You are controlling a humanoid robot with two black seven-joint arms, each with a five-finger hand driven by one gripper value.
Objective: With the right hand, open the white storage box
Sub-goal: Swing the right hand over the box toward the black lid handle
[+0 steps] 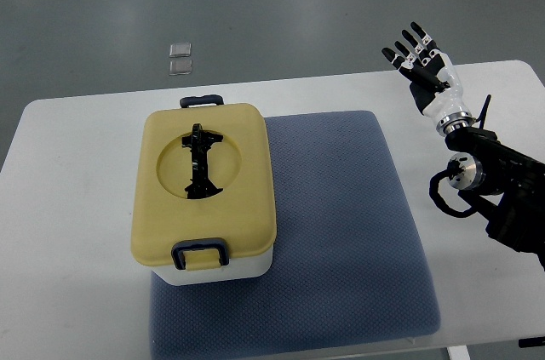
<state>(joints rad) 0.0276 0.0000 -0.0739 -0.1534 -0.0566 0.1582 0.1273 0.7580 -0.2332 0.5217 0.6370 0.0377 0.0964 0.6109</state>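
One hand [423, 66], the right, hangs with fingers spread and empty at the table's [77, 164] far right, well apart from the shut box [204, 194] on the mat [341, 207], both latches unreached.

The robot's right hand [423, 66] is white with black fingers [407, 46], each finger banded by small white joint pieces. A black panel covers the palm. At the wrist sits a ring of polished silver metal. The forearm behind it is black and blocky, carrying a round silver disc, with a black cable looping beside it.
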